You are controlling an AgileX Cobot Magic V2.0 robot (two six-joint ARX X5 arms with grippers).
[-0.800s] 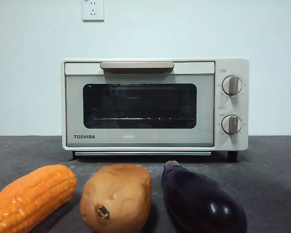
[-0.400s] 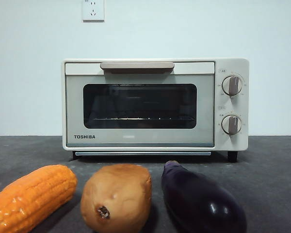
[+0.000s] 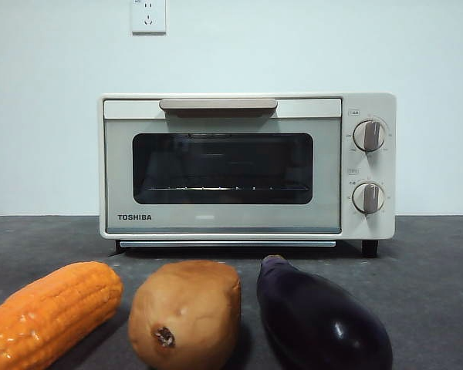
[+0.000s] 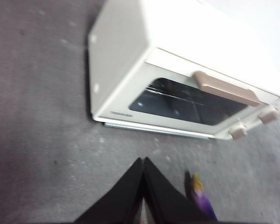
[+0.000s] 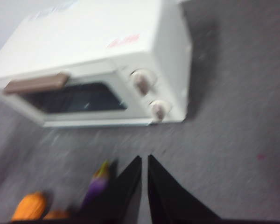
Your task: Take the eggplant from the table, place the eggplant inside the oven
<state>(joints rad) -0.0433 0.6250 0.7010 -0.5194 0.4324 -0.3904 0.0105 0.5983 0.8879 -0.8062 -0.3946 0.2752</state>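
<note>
One eggplant (image 3: 322, 318), one potato (image 3: 185, 312), one corn cob (image 3: 50, 312), one closed oven (image 3: 247, 165)

Left gripper (image 4: 143, 161): two matte black jaws, tapering to pointed tips. Right gripper (image 5: 144, 158): likewise black, wedge-shaped, unmarked.

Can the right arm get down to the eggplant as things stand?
Probably yes. The eggplant lies on the table at the end of the row, with only the potato beside it. The right gripper, jaws shut, is above with nothing between, though it must open first.
</note>
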